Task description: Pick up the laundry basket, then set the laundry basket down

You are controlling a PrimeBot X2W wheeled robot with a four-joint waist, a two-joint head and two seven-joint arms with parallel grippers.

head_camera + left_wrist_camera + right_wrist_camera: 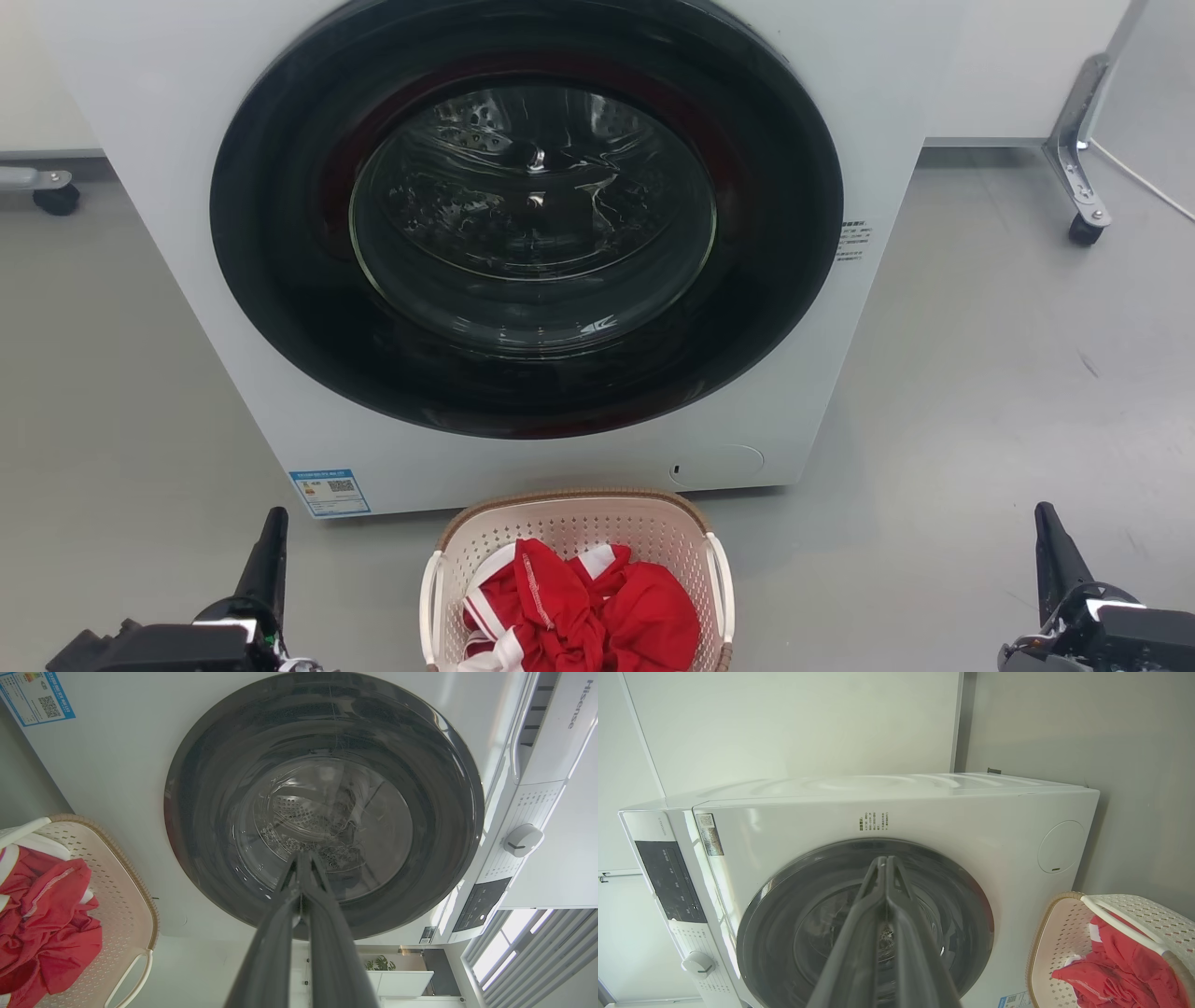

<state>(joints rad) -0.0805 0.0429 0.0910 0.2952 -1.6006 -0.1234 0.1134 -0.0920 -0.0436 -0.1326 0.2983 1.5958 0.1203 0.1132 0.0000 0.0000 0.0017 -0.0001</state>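
Cream plastic with perforated walls and a brown woven-look rim: that is your laundry basket (597,534), standing on the grey floor (980,373) just in front of the white washing machine (868,93), below its round dark door (527,215). You can see a crumpled red garment with white trim (579,607) lying in the basket, heaped toward the near side, while the far inner wall is bare. A white handle (724,588) runs along each long side.

Your left gripper (273,537) sits low at the basket's left and your right gripper (1050,537) low at its right, both well apart from it with bare floor between. Each has its fingers pressed together with nothing between them. In the left wrist view the gripper (302,858) points at the door glass, and the basket (140,891) shows at the left edge with the red cloth inside. In the right wrist view the gripper (883,862) also points at the door, with the basket (1045,952) at the lower right. Through the door glass you can make out the perforated metal drum (485,121).
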